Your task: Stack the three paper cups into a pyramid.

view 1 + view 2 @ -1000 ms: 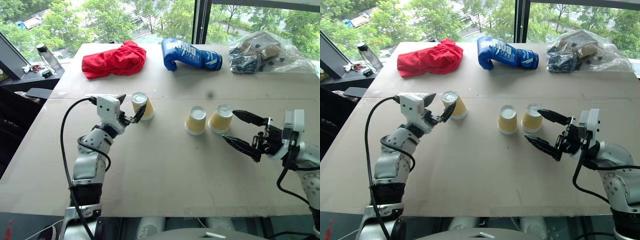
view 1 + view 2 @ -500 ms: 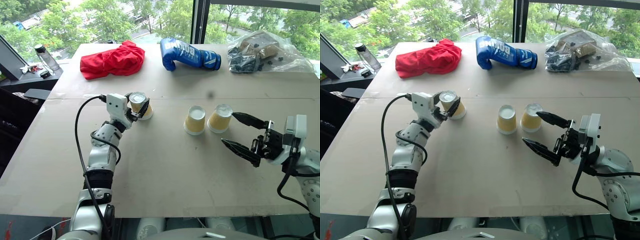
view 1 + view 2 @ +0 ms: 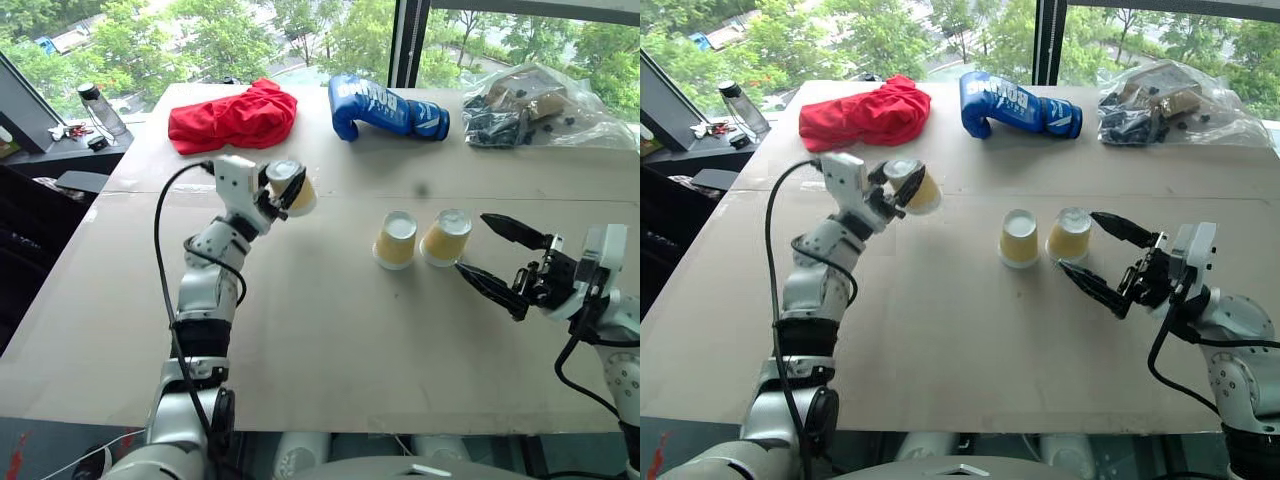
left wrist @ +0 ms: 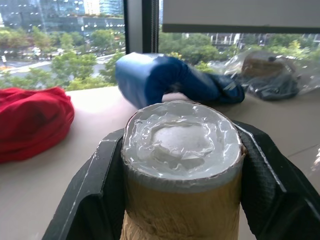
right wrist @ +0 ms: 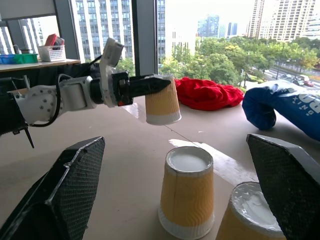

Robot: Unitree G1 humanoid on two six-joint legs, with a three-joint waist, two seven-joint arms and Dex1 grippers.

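Two of the three paper cups already stand upside down on the table (image 3: 330, 330), close beside each other and forming what looks like the base of the pyramid: the left base cup (image 3: 395, 240) and the right base cup (image 3: 445, 237), which leans a little, with only a slight gap between them, if any. The third cup (image 3: 292, 188) is off the table, carried in the air well to the left of that pair, its white base turned up and toward the camera. So by my reading the base is laid and the top cup is picked up; what is left is to carry it across, set it on the two white bases where they meet, and let go without knocking either one. The left gripper (image 3: 278, 190) has its black fingers (image 4: 95, 200) closed on the ribbed sides of the third cup, one on each side, as the left wrist view makes plain. The right gripper (image 3: 500, 262) hangs well above the table just to the right of the right base cup, its fingers (image 3: 515, 229) spread wide and holding nothing; the upper one reaches close to that cup, though I cannot tell that it touches. Farther back on the table lie a red cloth (image 3: 232, 115), a blue boxing glove (image 3: 385, 108) and a clear plastic bag (image 3: 535, 105) of dark parts, all well apart from the cups.
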